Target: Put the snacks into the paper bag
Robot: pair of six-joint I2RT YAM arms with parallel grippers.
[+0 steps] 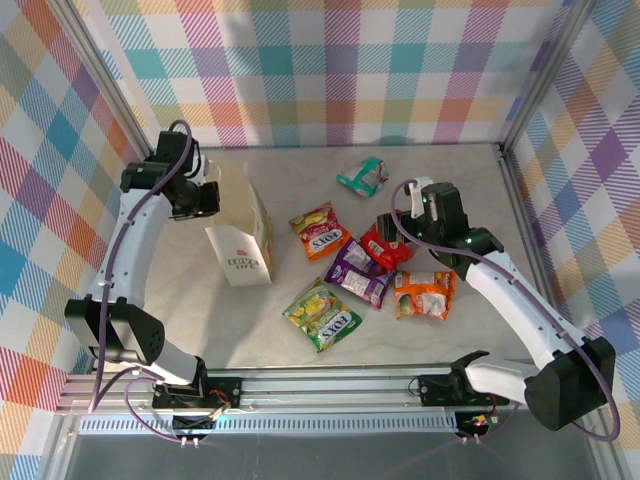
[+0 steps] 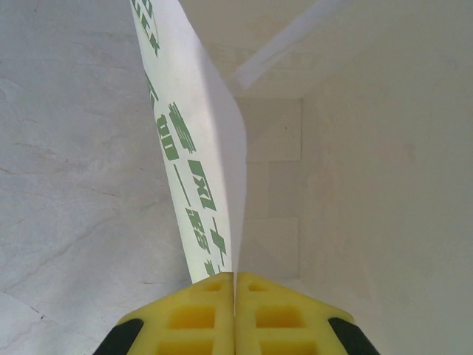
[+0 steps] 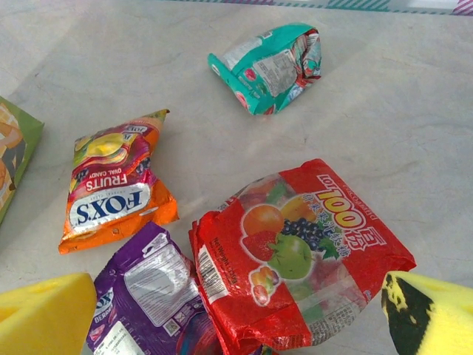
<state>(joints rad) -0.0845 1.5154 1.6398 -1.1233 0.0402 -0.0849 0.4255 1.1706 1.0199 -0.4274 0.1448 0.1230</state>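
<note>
Step in hand: we judge this is the first pick, since all 6 snacks lie on the desk (image 1: pixel 450 170) and the bag floor looks bare in the left wrist view.
Right jaws: the right gripper (image 3: pixel 236 322) is spread wide and holds nothing. It hangs well above the red packet (image 3: pixel 303 251), with 1 pad on each side.
Left jaws: the left gripper (image 2: pixel 234 285) is pinched shut on the top edge of 1 wall of the paper bag (image 1: pixel 240 245), holding the mouth open.
Bag position: it stands on the desk to the left of the packets, well apart from the right gripper.
Crowding: the red packet overlaps the purple packet (image 3: pixel 148 296). The orange packet (image 3: pixel 118 185) lies near them, and the teal packet (image 3: pixel 270 66) is apart at the back.
Other packets: the green-yellow packet (image 1: pixel 323 313) and the second orange packet (image 1: pixel 424 294) lie nearer to us.
Doing it well: we would come straight down, close across the red packet's puffed middle, and lift before moving sideways.
Risk: the foil looks slippery, and a low or skewed grip could drag the purple packet along.
Drop: we would release over the open mouth, on the side away from the pinched wall. The left pinch must hold firm so the bag neither tips nor folds shut.
</note>
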